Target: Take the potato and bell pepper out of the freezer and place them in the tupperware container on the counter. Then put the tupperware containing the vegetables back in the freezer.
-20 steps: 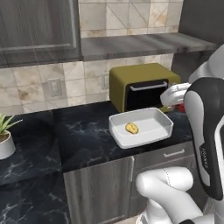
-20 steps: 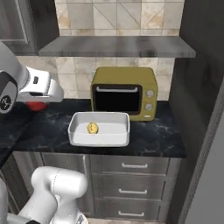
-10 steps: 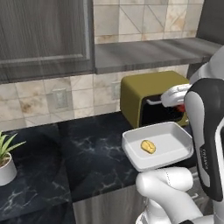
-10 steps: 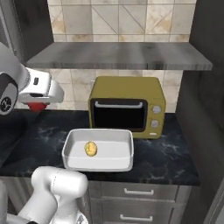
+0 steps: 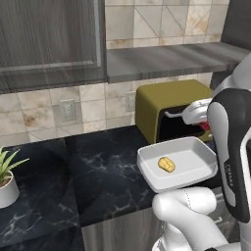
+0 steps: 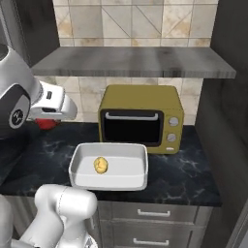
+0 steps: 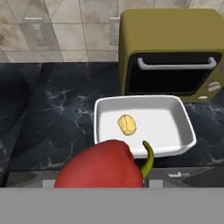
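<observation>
Black marble tabletop nearer than before, jaws clamped on bell pepper, tupperware container just ahead holding potato.

No readable words, brands or numbers appeared anywhere; the olive oven showed plain knobs without markings; a small round emblem sat on the robot's dark joint (too blurred to read); the wall outlets were unlabelled.

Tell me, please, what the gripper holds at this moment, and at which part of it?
The gripper holds the red bell pepper around its body; the exact contact places are hidden.
</observation>
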